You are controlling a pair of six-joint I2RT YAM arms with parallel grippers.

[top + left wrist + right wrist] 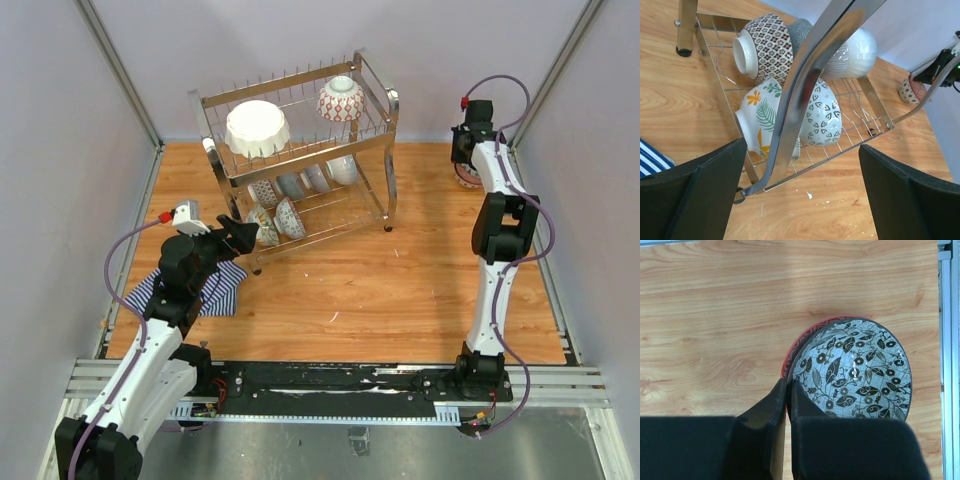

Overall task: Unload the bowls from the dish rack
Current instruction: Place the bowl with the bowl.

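**Dish rack loaded; two bowls nested on the table at far right**

The wooden table [400, 290] carries everything shown. The dish rack [310, 158], chrome and two-tiered, stands at the far centre-left of it. The left arm [160, 330] reaches from its base toward the rack's near-left end. The right arm [495, 290] stretches to the far right edge of the table, well apart from the rack. A striped cloth [228, 283], blue and white, lies on the wood under the left arm.

On the upper tier, the scalloped white bowl [257, 128] sits at the left and the red-lattice bowl [341, 99] at the right. On the lower tier, a row of small bowls [305, 181] stands on edge along the back. In front of that row, side by side, are the leaf-painted bowl [757, 117] and the geometric-print bowl [825, 117]. Off the rack, by the right arm, a black-floral bowl [855, 370] rests upright, nested in a red-rimmed bowl [795, 347] on the table.

The left gripper [802, 147] is spread wide and empty, just short of the rack's end handle, which crosses the wrist view between its fingers. The right gripper [788, 385] has its fingers pressed together, and their seam lines up with the left rim of the nested pair. Whether that rim is nipped between them cannot be told.
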